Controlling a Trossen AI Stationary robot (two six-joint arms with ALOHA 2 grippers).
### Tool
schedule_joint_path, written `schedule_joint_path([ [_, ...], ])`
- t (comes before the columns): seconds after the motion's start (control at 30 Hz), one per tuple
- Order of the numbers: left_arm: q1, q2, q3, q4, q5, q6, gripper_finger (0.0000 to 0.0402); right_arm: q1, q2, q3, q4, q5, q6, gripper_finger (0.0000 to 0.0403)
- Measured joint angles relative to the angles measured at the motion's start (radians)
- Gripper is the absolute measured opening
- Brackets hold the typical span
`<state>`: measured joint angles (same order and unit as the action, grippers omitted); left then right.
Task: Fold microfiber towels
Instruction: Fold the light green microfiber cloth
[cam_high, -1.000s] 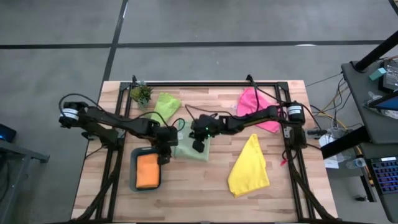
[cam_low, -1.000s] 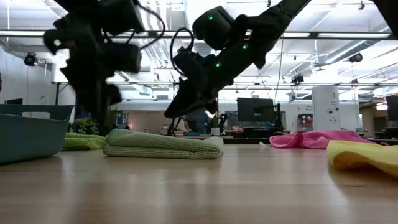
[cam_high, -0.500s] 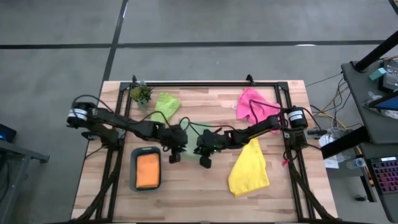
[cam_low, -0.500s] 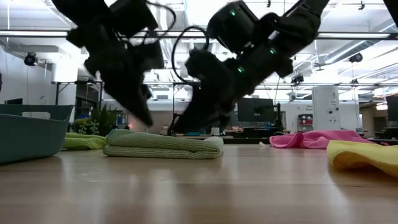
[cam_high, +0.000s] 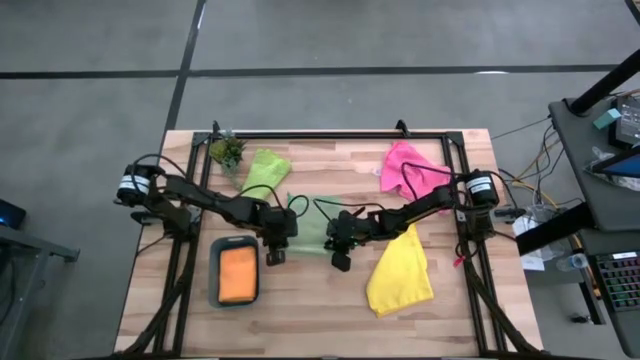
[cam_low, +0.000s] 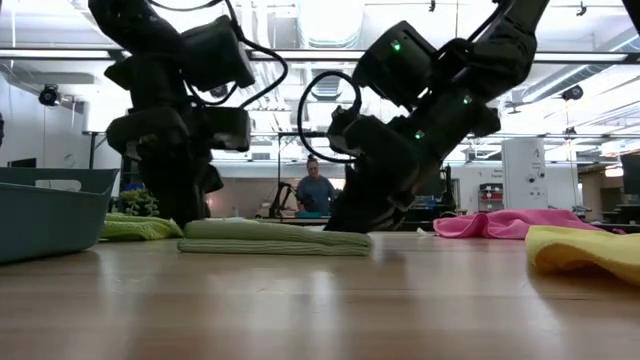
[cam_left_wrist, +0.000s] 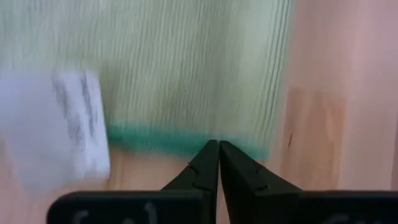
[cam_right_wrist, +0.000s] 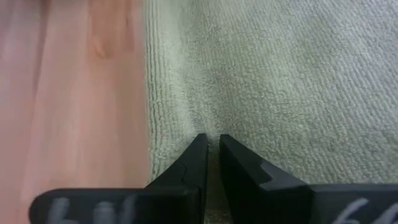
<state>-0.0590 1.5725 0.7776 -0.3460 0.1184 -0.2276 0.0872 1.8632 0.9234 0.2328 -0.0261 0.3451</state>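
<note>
From overhead I see the wooden table with the pale sage green towel folded near its centre. The left gripper is at the towel's left edge, the right gripper at its right edge; how their fingers stand I cannot make out. The lime green towel lies beside the potted plant. The pink towel and yellow towel lie to the right. The orange towel sits in the teal tray.

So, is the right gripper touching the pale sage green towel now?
Touching. In the right wrist view, the right gripper has its nearly shut fingertips pressed into the pale sage green towel near its edge, with no gap visible.
</note>
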Motion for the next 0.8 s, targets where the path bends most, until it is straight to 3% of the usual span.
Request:
schedule_joint_path([
  [0.5,-0.001,-0.080,0.016,-0.048,-0.003,0.019,0.0001,0.001,-0.232,-0.009,-0.295,0.002,-0.086,0.0038],
  [0.7,-0.031,-0.104,0.016,0.143,-0.050,0.055,0.0006,0.039,-0.279,-0.023,-0.286,0.008,-0.146,0.0038],
  [0.8,-0.057,-0.102,0.016,0.184,-0.051,0.081,0.0027,0.076,-0.279,-0.025,-0.284,0.064,-0.171,0.0038],
])
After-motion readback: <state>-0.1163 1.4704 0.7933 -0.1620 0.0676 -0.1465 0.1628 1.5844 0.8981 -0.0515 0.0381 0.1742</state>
